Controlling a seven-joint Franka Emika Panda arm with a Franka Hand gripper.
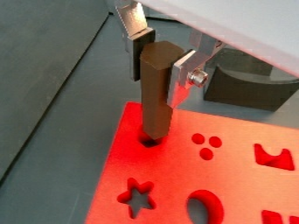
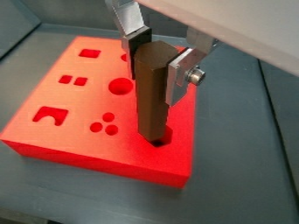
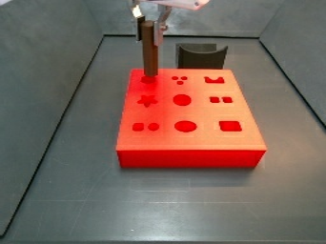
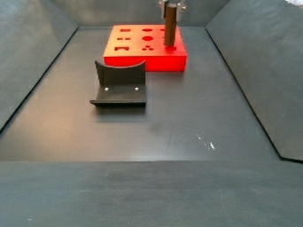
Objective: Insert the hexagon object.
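Note:
The hexagon object [image 1: 156, 96] is a long brown six-sided peg standing upright between my fingers. My gripper [image 1: 162, 63] is shut on its top part, with a silver finger [image 1: 184, 77] against one flat side. The peg's lower end is just above a hole near a corner of the red block [image 1: 233, 175]. In a wrist view the peg [image 2: 152, 96], the gripper [image 2: 160, 66] and the block [image 2: 70, 114] show the same. In both side views the peg [image 3: 151, 52] [image 4: 172, 25] stands upright at the block's corner [image 3: 204, 138] [image 4: 136, 55], under the gripper [image 3: 151, 21] [image 4: 173, 4].
The red block has several other shaped holes, among them a star [image 1: 139, 198] and a round one [image 2: 121, 86]. A dark grey curved block [image 3: 199, 55] [image 4: 119, 84] stands on the dark floor beside the red block. Sloped grey walls [image 3: 64, 105] enclose the floor.

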